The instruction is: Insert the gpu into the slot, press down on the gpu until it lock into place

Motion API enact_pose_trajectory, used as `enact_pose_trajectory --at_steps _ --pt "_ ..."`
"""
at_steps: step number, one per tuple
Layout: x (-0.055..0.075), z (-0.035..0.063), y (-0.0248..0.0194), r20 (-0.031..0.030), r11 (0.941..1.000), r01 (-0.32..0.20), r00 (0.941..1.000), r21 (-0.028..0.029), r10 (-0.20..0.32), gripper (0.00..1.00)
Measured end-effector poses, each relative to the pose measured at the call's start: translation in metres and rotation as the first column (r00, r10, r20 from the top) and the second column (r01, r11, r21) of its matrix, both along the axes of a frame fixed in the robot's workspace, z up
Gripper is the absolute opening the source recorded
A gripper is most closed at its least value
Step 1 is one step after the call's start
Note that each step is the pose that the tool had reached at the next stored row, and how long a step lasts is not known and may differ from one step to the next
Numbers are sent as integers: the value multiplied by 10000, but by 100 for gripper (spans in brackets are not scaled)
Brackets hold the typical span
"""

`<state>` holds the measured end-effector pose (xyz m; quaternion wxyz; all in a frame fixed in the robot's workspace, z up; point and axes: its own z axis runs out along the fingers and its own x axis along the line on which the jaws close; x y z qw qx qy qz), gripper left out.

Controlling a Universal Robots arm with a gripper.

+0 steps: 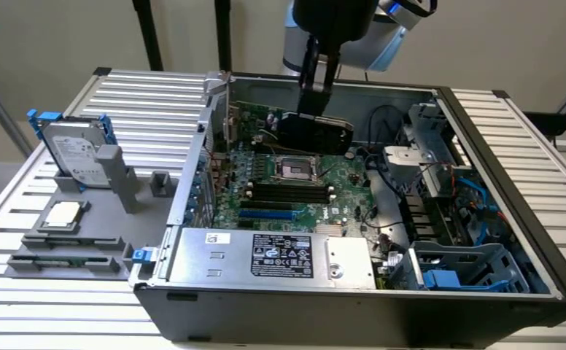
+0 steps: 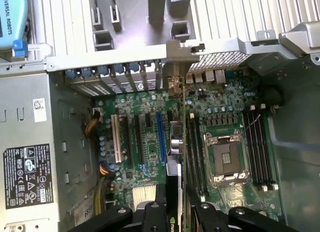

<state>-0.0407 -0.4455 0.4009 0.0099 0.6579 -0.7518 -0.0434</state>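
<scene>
The fingers (image 1: 308, 86) were clamped on the top edge of the card (image 1: 312, 133), which was held upright over the motherboard (image 1: 337, 186) at upper centre of the exterior view. The blue slot (image 1: 266, 216) was left uncovered, lower in frame.

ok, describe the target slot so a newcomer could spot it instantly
Inside the open black computer case, find the green motherboard. The slot is the long narrow bright blue plastic strip near the silver power supply box. Its neighbours are black strips and a cream strip; it alone is long and blue.
</scene>
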Motion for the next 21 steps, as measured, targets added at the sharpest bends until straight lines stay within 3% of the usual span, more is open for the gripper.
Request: enact_pose_trajectory --at_steps 5,10,15,21 --pt "0 -32 0 145 9980 -634 9979 19 634 26" --pt "0 -74 4 220 9940 -1090 9938 63 1088 26" --pt "3 -107 21 241 9924 -1228 9922 110 1225 26" --pt "3 -108 22 240 9924 -1229 9922 110 1226 26"
